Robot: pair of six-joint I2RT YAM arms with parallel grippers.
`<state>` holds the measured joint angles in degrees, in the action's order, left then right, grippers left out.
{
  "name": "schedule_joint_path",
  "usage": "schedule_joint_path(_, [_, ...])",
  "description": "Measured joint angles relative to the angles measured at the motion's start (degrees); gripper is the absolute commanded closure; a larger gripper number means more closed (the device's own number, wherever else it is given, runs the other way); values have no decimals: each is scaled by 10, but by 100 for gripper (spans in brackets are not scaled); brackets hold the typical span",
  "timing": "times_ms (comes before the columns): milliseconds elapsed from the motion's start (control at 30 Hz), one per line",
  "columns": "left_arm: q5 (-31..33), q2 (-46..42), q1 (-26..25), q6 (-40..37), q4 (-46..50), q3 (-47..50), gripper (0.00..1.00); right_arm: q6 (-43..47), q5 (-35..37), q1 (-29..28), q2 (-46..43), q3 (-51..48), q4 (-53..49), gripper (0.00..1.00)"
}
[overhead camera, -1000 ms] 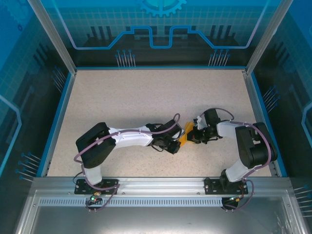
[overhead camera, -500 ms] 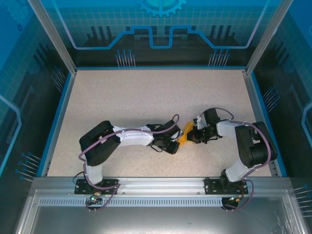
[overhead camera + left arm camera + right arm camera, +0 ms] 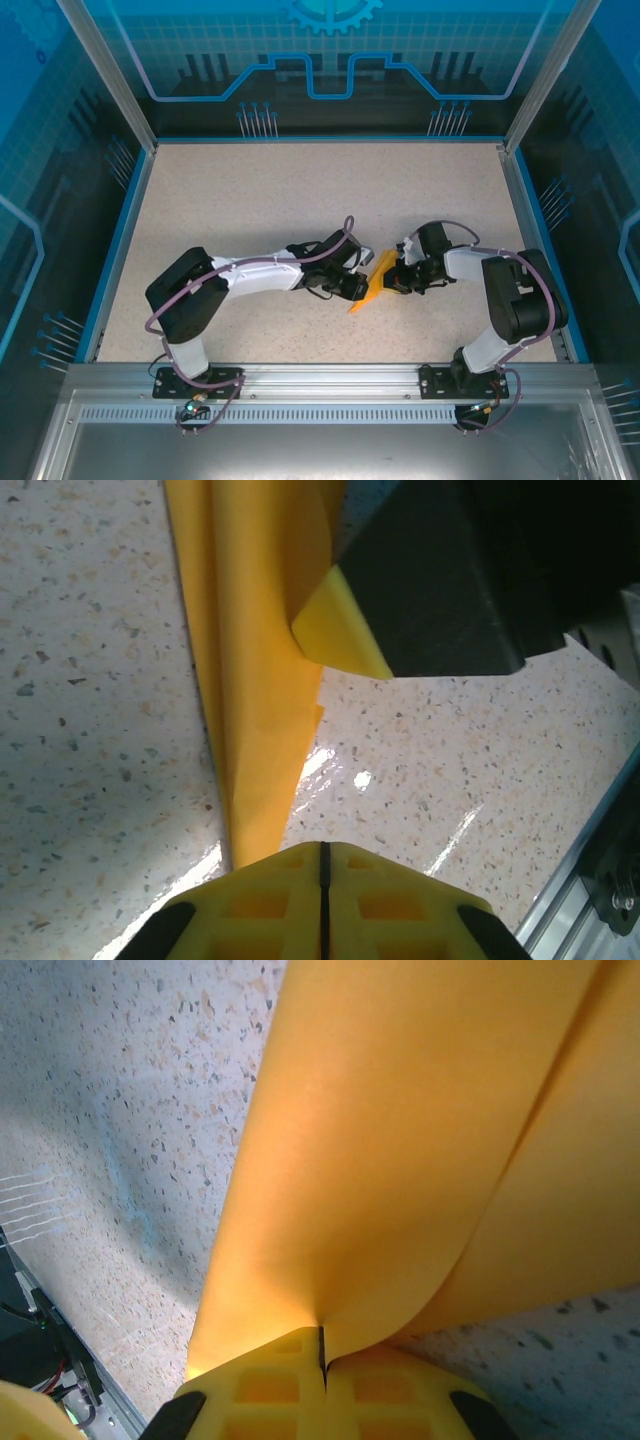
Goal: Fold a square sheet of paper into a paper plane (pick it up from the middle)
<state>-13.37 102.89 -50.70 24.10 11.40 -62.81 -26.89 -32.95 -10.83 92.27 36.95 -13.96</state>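
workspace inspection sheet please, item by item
surface: speckled beige table, glossy in the wrist views
job's things: orange-yellow paper, folded in layers, between the two arms
clutter: nothing seen
grippers: right gripper shut on the paper; left gripper shut, the paper's narrow end reaching its tips, grip unclear
cables: purple cables looped along both arms
surroundings: blue panels behind and at the sides, aluminium rail at the near edge

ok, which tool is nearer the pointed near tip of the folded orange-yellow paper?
Left. The left tool sits beside the tip of the folded orange-yellow paper; the right tool pinches it farther up.
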Motion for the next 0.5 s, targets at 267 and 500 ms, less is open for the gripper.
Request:
schedule_joint_path(267, [-7, 30, 0, 0, -4, 4, 92, 0, 0, 0, 0, 0, -1, 100])
schedule_joint_path(500, [-16, 43, 0, 0, -14, 13, 92, 0, 0, 0, 0, 1, -2, 100])
